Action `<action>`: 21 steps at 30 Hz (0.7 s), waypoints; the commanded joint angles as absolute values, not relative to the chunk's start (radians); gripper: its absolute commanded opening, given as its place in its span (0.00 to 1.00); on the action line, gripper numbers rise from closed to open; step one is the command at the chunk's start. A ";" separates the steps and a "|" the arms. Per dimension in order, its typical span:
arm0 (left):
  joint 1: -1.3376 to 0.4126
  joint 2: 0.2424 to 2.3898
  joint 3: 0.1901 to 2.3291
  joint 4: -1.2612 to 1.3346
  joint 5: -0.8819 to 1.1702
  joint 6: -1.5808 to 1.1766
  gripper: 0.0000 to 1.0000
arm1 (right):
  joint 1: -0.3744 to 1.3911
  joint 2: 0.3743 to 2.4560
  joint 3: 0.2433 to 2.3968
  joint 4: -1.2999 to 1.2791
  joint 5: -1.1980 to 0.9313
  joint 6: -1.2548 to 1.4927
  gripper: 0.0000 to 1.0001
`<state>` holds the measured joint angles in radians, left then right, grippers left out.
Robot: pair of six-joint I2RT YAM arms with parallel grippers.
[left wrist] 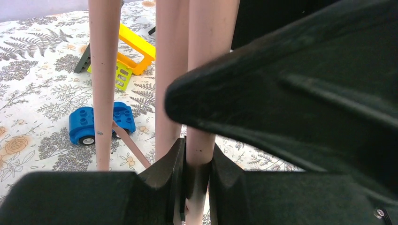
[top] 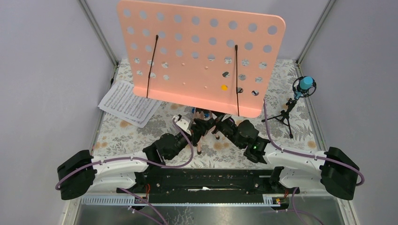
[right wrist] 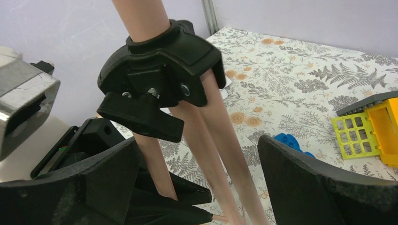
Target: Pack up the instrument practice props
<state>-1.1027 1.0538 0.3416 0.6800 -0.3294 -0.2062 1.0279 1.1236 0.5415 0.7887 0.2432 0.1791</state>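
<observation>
The pink perforated music stand (top: pixel 202 56) stands upright mid-table, its plate hiding most of the table behind it. My left gripper (top: pixel 197 127) is shut on one pink tripod leg (left wrist: pixel 199 117), and the pads (left wrist: pixel 174 164) press both sides of it. My right gripper (top: pixel 220 125) is open, its jaws standing wide on either side of the legs (right wrist: pixel 211 136), below the stand's black collar (right wrist: pixel 159 79). White sheet-music pages (top: pixel 129 103) lie at the left. The blue mic (top: pixel 305 84) stands on its black tripod at the right. The black mic is hidden.
A small blue toy car (left wrist: pixel 101 123) and a yellow-green toy block (left wrist: pixel 129 56) lie on the floral cloth behind the legs; the block also shows in the right wrist view (right wrist: pixel 371 133). Grey walls close in the left, right and back.
</observation>
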 commanded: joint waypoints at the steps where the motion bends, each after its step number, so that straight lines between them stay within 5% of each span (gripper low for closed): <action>1: -1.110 1.112 0.332 0.560 -0.282 -0.308 0.00 | 1.035 1.148 0.576 0.892 0.249 0.184 1.00; 10: -1.117 1.123 0.319 0.574 -0.271 -0.319 0.00 | 1.034 1.258 0.615 0.920 0.351 0.079 0.98; 14: -1.117 1.104 0.308 0.556 -0.301 -0.328 0.04 | 1.034 1.286 0.618 0.932 0.358 0.067 0.77; 15: -1.118 1.094 0.301 0.552 -0.320 -0.335 0.09 | 1.034 1.285 0.610 0.941 0.357 0.071 0.72; 19: -1.117 1.024 0.250 0.542 -0.417 -0.391 0.71 | 1.034 1.281 0.594 0.943 0.363 0.073 0.62; 21: -1.118 0.969 0.223 0.536 -0.434 -0.406 0.84 | 1.034 1.279 0.595 0.932 0.355 0.066 0.57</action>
<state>-1.1107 1.0401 0.2825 0.6231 -0.3759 -0.3054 1.0401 1.2659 0.5816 0.9298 0.3042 0.0761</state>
